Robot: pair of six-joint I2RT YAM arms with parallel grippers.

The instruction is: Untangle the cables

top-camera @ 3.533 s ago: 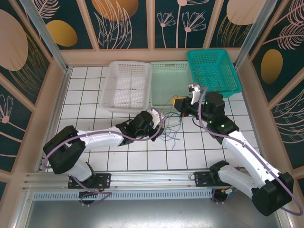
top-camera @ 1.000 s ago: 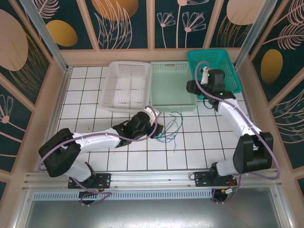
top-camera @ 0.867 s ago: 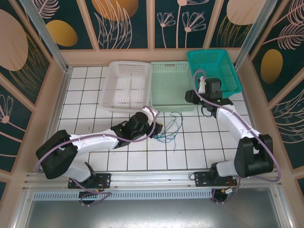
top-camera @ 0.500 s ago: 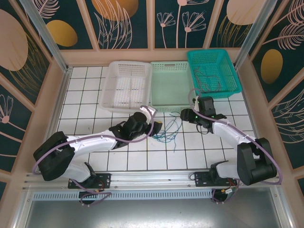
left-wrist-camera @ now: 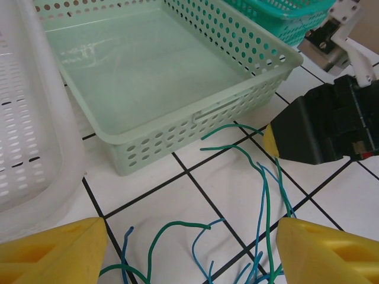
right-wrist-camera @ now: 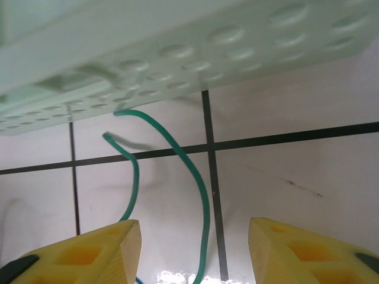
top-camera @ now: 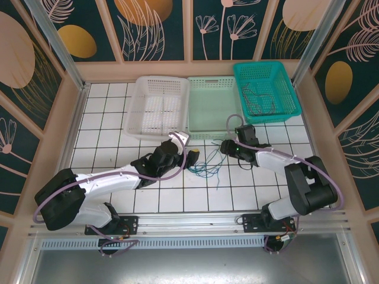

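Observation:
A loose tangle of thin green and blue cables lies on the white tiles in front of the pale green tray. My left gripper stands at the tangle's left edge. In its wrist view the left gripper is open, with green strands and blue strands lying untouched between its yellow fingertips. My right gripper is at the tangle's upper right. Seen from its wrist, the right gripper is open, low over the floor, with one green cable running between its fingers. Dark cables lie in the teal basket.
A white basket stands left of the pale green tray, whose perforated wall rises just beyond my right fingers. The right gripper's black body faces the left wrist camera closely. Open tiles lie nearer the arm bases.
My right arm has swung from over the teal basket down to the tangle, its jaws now wider apart. The left gripper has drawn back slightly to the left and opened wider.

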